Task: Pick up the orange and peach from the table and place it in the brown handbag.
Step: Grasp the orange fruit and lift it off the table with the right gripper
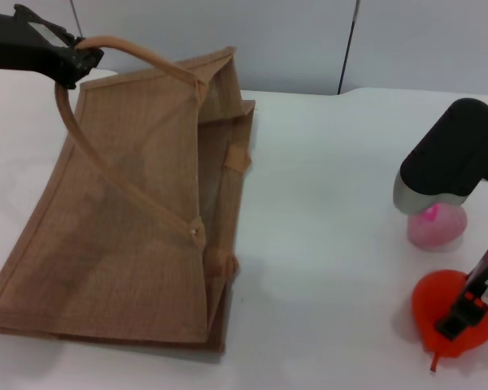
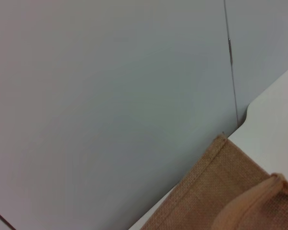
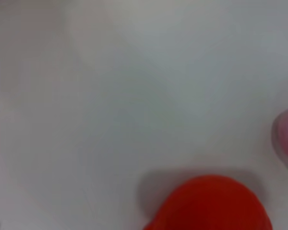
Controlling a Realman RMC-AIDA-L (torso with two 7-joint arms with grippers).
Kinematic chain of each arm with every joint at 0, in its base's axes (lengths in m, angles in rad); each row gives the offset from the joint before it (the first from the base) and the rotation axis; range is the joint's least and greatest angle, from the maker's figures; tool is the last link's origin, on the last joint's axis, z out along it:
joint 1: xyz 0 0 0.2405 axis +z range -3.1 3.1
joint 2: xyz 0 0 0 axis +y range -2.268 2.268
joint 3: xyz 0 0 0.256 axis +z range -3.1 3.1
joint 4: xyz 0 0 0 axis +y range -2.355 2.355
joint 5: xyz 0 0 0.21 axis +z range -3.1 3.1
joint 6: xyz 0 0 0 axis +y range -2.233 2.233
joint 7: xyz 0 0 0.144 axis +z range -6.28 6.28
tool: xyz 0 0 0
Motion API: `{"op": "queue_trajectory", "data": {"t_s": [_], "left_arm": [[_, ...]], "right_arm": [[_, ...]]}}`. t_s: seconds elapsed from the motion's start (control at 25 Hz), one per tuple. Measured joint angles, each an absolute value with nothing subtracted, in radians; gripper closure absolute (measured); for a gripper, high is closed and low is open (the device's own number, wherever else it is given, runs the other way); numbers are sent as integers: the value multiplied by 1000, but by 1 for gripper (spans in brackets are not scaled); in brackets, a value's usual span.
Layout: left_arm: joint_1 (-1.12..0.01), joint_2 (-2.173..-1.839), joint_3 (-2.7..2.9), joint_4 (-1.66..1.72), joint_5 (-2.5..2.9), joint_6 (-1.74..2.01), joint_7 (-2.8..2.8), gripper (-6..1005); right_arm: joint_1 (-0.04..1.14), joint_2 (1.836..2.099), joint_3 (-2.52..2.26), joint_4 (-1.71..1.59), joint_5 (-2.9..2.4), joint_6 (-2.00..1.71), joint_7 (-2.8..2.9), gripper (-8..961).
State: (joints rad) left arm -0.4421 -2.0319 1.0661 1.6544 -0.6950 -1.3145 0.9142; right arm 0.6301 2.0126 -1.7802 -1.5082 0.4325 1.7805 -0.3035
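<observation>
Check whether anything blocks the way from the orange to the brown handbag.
Nothing visible does: bare white table lies between the orange and the brown handbag. The left tool holds a handle up; the peach sits aside.

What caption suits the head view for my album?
Left hand holds the brown handbag by a handle; right hand reaches the orange beside the peach.
</observation>
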Motion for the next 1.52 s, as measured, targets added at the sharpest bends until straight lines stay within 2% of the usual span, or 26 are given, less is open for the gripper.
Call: {"op": "queue_trajectory", "data": {"t_s": [0.36, 0.6, 0.8, 1.52], "left_arm": [[-440, -2034, 1066, 1651, -695, -1312, 914, 878], [-438, -2034, 1063, 1651, -695, -1311, 914, 878], [-438, -2034, 1062, 1650, -695, -1311, 914, 877], [-439, -2034, 1058, 1638, -695, -1310, 914, 877]], "right_arm": [[660, 2012, -1779, -1436, 414, 1766, -306, 124], [669, 2013, -1742, -1402, 381, 1757, -307, 257], [673, 2013, -1727, -1395, 376, 1760, -313, 445], [689, 2016, -1728, -1460, 323, 1768, -319, 587]]}}
